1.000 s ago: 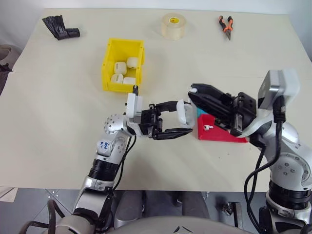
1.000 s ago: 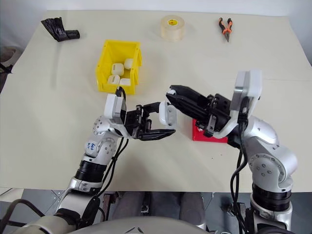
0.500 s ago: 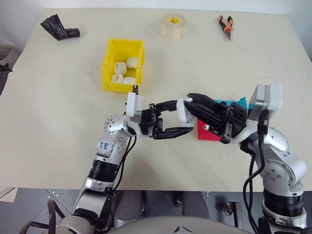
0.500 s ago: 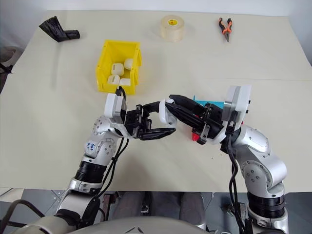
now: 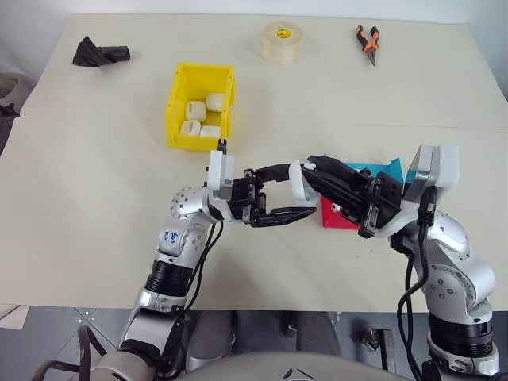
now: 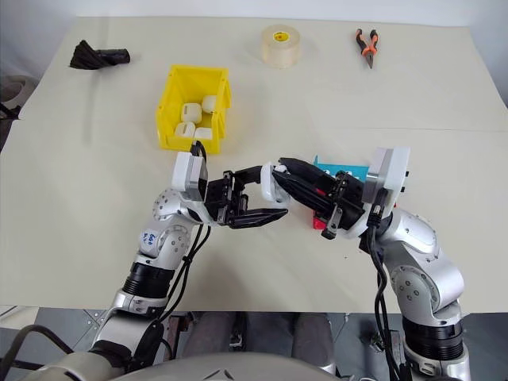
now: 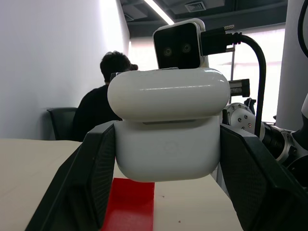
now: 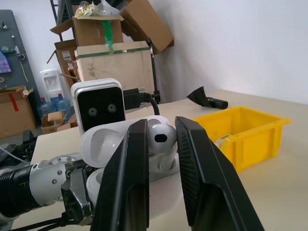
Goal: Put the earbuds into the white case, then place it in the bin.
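My left gripper [image 5: 303, 190] is shut on the white case [image 5: 300, 181], holding it up above the table by its sides. In the left wrist view the case [image 7: 168, 144] sits between both fingers, and in the right wrist view its lid [image 8: 103, 139] stands flipped open. My right gripper [image 5: 315, 166] is shut on one of the earbuds [image 8: 159, 137], a small glossy white bud, right at the open mouth of the case. The yellow bin [image 5: 200, 103] stands further back to the left and holds several white cases.
A red tray [image 5: 337, 216] and a blue tray [image 5: 373, 168] lie under my right arm. At the far edge are a tape roll [image 5: 282, 41], orange-handled pliers [image 5: 367, 41] and a black object [image 5: 99, 54]. A person [image 7: 108, 96] sits beyond the table.
My right gripper has come down and left from above the red tray, bringing the earbud to the case's mouth. The left gripper has stayed put. The black object at the far left lies differently.
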`<move>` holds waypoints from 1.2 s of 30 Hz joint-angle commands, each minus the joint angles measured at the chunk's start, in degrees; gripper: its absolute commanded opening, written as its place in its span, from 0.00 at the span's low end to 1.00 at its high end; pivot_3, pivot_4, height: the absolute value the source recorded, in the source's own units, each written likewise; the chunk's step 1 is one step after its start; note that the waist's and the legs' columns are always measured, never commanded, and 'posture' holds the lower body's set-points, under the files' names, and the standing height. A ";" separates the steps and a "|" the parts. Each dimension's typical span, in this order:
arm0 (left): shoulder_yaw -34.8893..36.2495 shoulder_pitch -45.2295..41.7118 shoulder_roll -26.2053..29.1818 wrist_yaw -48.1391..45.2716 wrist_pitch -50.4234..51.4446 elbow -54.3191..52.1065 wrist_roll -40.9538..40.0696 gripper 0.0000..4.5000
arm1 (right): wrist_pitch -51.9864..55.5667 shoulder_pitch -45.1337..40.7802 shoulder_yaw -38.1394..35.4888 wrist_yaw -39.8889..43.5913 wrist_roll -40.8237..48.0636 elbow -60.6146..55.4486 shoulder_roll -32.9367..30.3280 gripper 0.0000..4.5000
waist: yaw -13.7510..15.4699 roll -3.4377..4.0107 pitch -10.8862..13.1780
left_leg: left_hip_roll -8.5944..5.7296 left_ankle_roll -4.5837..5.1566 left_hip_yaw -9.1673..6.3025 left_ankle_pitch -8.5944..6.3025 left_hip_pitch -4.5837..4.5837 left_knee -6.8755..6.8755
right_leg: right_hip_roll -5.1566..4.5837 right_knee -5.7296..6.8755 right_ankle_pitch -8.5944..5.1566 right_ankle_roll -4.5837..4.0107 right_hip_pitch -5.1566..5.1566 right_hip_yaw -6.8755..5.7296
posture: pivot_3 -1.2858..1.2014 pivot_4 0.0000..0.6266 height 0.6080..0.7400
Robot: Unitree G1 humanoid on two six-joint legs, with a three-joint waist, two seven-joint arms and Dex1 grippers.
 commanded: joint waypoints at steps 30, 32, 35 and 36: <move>2.82 2.01 3.29 -1.38 -3.80 -1.95 0.95 0.63 | 1.63 2.39 -12.00 11.50 -0.24 8.30 -18.04 0.99 | 0.16 -0.01 0.01 | -0.01 0.01 0.01 0.00 -0.01 -0.01 | 0.00 -0.04 0.00 0.00 0.00 0.01 | 0.52 0.24 1.00; 3.22 2.87 4.11 -0.93 -3.96 -2.15 0.74 0.63 | -1.67 4.48 -13.39 15.41 -4.13 11.70 -20.74 0.99 | 0.11 -0.01 0.01 | 0.00 0.01 0.02 0.00 -0.01 -0.03 | 0.00 -0.04 0.00 0.00 0.00 0.01 | 0.52 0.24 1.00; 3.87 4.06 5.27 -0.75 -4.83 -2.67 0.82 0.63 | -8.12 6.80 -15.16 20.72 -9.65 18.12 -23.48 0.99 | 0.19 -0.02 0.01 | 0.00 0.01 0.04 0.00 -0.01 -0.02 | 0.00 -0.05 0.00 0.00 0.00 0.02 | 0.52 0.24 1.00; 4.23 4.52 5.44 -0.32 -5.47 -2.77 1.00 0.63 | -11.25 7.18 -16.15 21.89 -11.63 21.85 -23.98 0.99 | 0.10 -0.02 0.01 | 0.00 0.01 0.05 0.00 0.00 -0.02 | 0.00 -0.06 0.00 0.01 0.01 0.02 | 0.52 0.24 1.00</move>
